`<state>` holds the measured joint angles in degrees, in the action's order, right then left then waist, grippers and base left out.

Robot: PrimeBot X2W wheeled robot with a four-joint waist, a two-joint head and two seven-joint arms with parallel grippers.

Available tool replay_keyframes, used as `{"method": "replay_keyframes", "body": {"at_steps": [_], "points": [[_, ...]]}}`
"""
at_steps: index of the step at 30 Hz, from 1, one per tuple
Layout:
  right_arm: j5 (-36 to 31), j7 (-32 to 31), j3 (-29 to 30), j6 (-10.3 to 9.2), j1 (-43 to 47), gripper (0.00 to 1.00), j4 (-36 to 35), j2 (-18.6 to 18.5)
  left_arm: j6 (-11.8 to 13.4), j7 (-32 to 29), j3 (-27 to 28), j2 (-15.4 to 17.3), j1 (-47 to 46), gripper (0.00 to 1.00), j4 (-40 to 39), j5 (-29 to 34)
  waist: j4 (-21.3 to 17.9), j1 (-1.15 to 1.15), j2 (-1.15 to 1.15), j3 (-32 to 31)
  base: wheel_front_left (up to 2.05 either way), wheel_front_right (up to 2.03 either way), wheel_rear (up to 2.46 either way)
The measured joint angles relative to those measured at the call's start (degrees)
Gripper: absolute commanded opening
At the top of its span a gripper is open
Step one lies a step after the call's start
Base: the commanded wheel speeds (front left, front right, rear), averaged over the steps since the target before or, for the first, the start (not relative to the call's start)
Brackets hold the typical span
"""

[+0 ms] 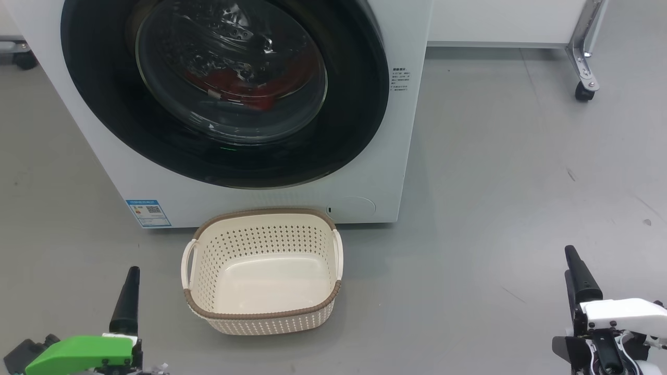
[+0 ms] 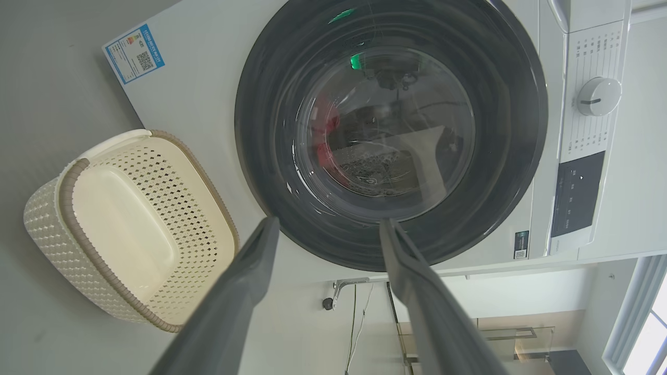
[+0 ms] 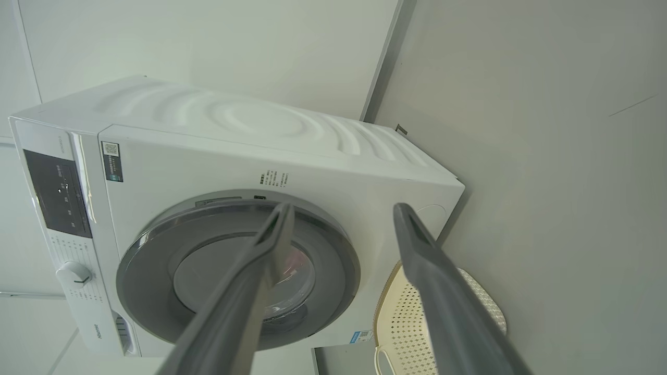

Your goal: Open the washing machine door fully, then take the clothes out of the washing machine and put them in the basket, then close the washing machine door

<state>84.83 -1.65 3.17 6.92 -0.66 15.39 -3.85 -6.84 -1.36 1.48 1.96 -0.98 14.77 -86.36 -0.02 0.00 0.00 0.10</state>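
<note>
L gripper (image 2: 329,224): jaws spread wide, nothing betw. them, touching nothing. Its two long dark fingers (image 2: 234,291) were smooth, matte, tapering to blunt tips; in the wrist view they framed the lower part of the washing machine door (image 1: 224,94) but were well short of it. R gripper (image 3: 344,208): same, jaws fully apart, empty, no contact, hanging in the air over the grey floor (image 1: 495,182). In the head view, one black finger of L & two overlapping ones of R showed, L w/ a green housing, R w/ a white one.

The door sat slightly ajar, not flush against the washing machine (image 1: 130,177). Wide glossy black rim, round, w/ a bulging clear glass bowl at centre; reflections on the glass. Red clothes (image 1: 260,88) lay low in the perforated metal drum behind it. The machine was a white, smooth, box-shaped front-loader w/ a blue sticker (image 1: 148,212) at its lower L corner, small printed text to the R of the door, a round white dial (image 2: 598,96) & a dark control panel (image 2: 576,192).

The basket (image 1: 263,317) stood on the floor just in front of the machine, below the door, betw. the grippers but nearer the L one. Cream plastic, rounded rectangle, walls punched w/ small holes, brown woven-look rim, white side handles; nothing inside it.
</note>
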Motion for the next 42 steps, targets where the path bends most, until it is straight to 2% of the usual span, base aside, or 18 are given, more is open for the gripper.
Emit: {"method": "replay_keyframes", "body": {"at_steps": [12, 18, 42], "points": [[-9.9, 2.9, -3.4, -0.01, -0.1, 1.00, -1.1, -2.6, 0.0, 2.5, -2.7, 2.6, -0.5, 1.00, -1.9, 10.0, 0.1, 0.00, 0.00, 0.0, 0.00, 0.00, 0.00], [-16.1, 4.2, -5.3, -0.64, -0.7, 1.00, -1.6, -4.1, 0.0, 3.9, -4.1, 3.5, -0.9, 1.00, -2.6, 15.8, 0.1, 0.00, 0.00, -0.1, 0.00, 0.00, 0.00], [-39.7, 8.9, -15.1, -5.61, -1.3, 1.00, -2.1, -7.1, 3.6, 8.6, -12.6, 7.5, -0.9, 1.00, -4.3, 40.7, 0.0, 0.00, 0.00, -0.6, 0.00, 0.00, 0.00]]}}
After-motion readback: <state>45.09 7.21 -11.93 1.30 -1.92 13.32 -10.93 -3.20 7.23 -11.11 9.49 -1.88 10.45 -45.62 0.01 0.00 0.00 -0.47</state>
